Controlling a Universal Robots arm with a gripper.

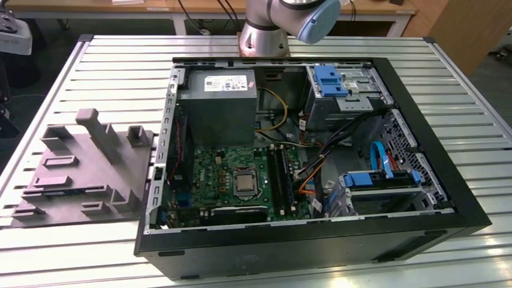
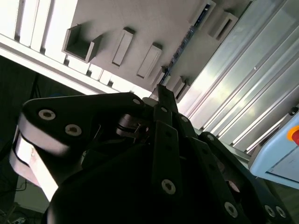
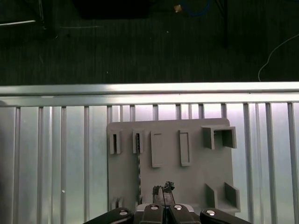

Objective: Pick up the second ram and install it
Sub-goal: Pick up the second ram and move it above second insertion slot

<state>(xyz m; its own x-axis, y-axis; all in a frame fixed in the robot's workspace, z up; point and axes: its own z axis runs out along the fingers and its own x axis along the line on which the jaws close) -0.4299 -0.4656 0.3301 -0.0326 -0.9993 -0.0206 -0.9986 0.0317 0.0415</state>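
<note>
The claw (image 3: 163, 189) is clenched, fingers pressed together with nothing between them, above the grey moulded tray (image 3: 196, 177). In both wrist views the second ram (image 3: 138, 168) lies in a narrow slot of that tray, just beside the claw tip (image 2: 161, 88) and apart from it. In the exterior view the tray (image 1: 88, 168) sits on the slatted metal counter (image 1: 120, 78), to the exterior view's left of the open computer case (image 1: 448, 198), whose motherboard (image 1: 232, 174) is exposed.

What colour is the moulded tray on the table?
Plain grey; the tray shows best in the first wrist view.
</note>
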